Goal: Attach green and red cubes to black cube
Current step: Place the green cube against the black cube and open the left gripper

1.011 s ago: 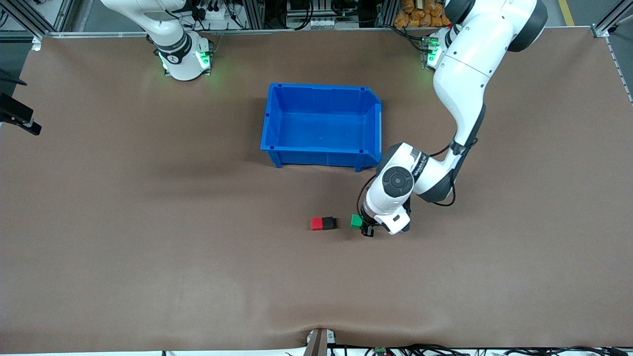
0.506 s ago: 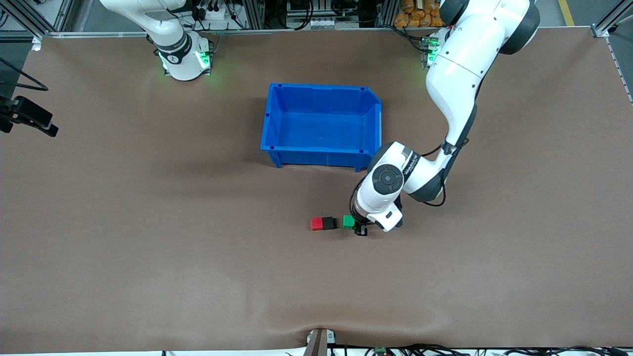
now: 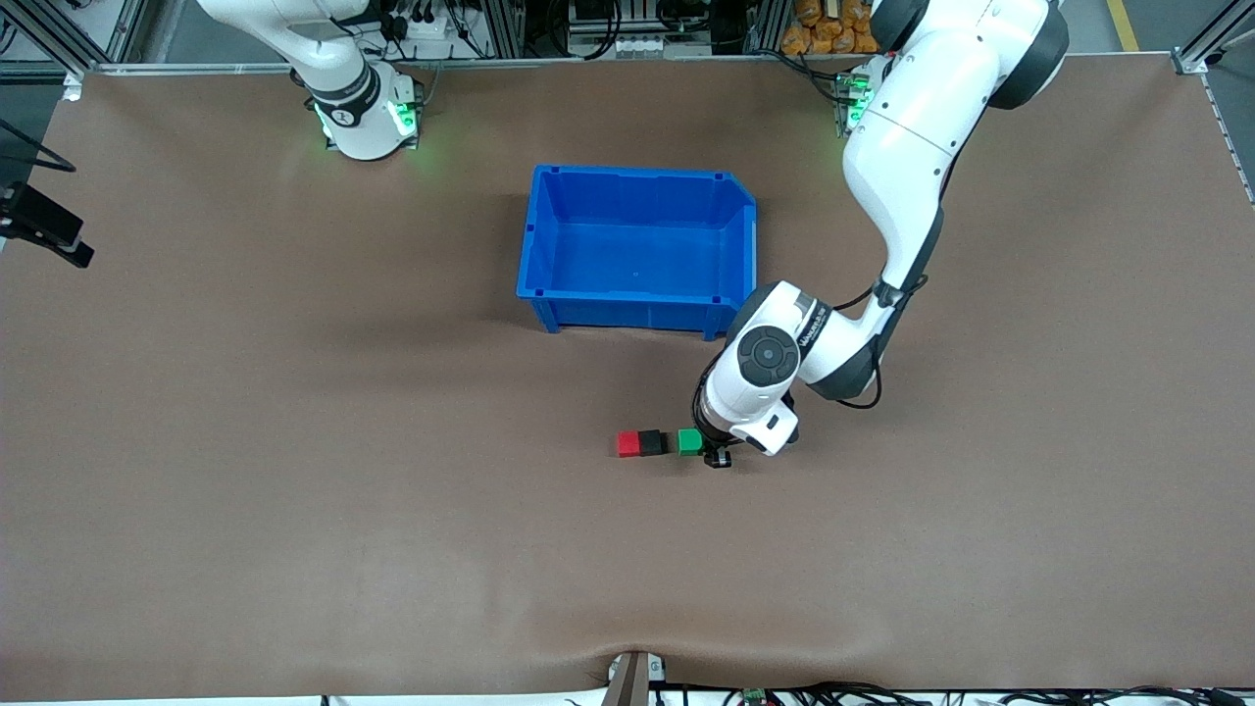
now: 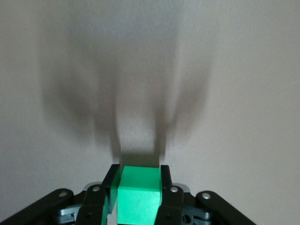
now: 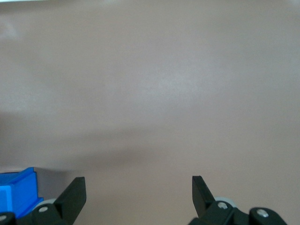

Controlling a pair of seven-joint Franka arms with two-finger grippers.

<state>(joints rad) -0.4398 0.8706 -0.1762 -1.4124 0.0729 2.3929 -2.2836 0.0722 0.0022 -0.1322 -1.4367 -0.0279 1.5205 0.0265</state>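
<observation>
The red cube (image 3: pixel 627 444) and the black cube (image 3: pixel 653 442) sit side by side and touching on the brown table, nearer the front camera than the blue bin. My left gripper (image 3: pixel 708 446) is low over the table and shut on the green cube (image 3: pixel 689 441), which sits right beside the black cube on the side toward the left arm's end; I cannot tell whether they touch. In the left wrist view the green cube (image 4: pixel 138 197) fills the space between the gripper's (image 4: pixel 139 169) black fingers. My right gripper (image 5: pixel 137 180) is open and empty above bare table.
The blue bin (image 3: pixel 637 306) stands empty in the middle of the table, farther from the front camera than the cubes. A corner of the bin (image 5: pixel 16 190) shows in the right wrist view. The right arm waits near its end of the table.
My left gripper has carried the green cube sideways toward the black cube, closing most of the gap. The red and black cubes have not moved.
</observation>
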